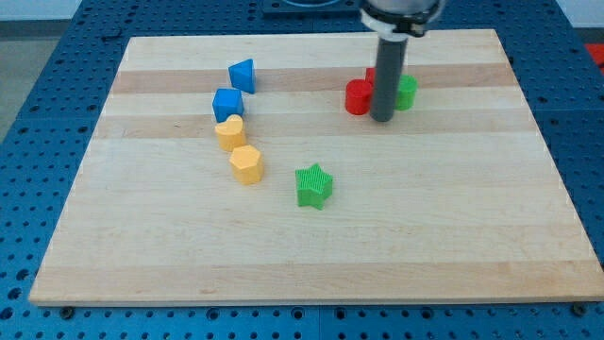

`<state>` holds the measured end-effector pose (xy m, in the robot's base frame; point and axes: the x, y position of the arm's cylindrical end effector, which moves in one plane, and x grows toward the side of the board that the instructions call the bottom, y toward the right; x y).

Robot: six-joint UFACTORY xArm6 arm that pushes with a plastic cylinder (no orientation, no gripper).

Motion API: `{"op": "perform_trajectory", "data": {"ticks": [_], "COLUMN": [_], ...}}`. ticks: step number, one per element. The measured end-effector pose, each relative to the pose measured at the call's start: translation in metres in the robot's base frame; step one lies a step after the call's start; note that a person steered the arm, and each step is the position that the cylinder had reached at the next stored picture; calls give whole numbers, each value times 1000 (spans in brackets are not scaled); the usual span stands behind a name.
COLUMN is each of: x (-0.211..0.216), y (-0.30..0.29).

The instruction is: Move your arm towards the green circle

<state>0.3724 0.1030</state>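
The green circle point(407, 92) sits near the view's top right on the wooden board, partly hidden behind my rod. My tip point(382, 118) rests on the board just left of and below it, touching or almost touching it. A red block point(358, 97) sits right against the rod's left side, and another red block point(371, 76) peeks out behind the rod. A green star point(313, 185) lies in the middle of the board.
A blue block point(243, 74) and a blue block point(227, 103) sit at the upper left. A yellow heart point(229, 131) and a yellow hexagon point(247, 163) lie below them. The board's edge point(311, 300) borders a blue perforated table.
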Motion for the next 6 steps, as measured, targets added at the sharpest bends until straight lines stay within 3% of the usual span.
{"op": "perform_trajectory", "data": {"ticks": [2, 3, 4, 5, 6], "x": [32, 31, 16, -26, -62], "y": [7, 51, 98, 125, 125]}}
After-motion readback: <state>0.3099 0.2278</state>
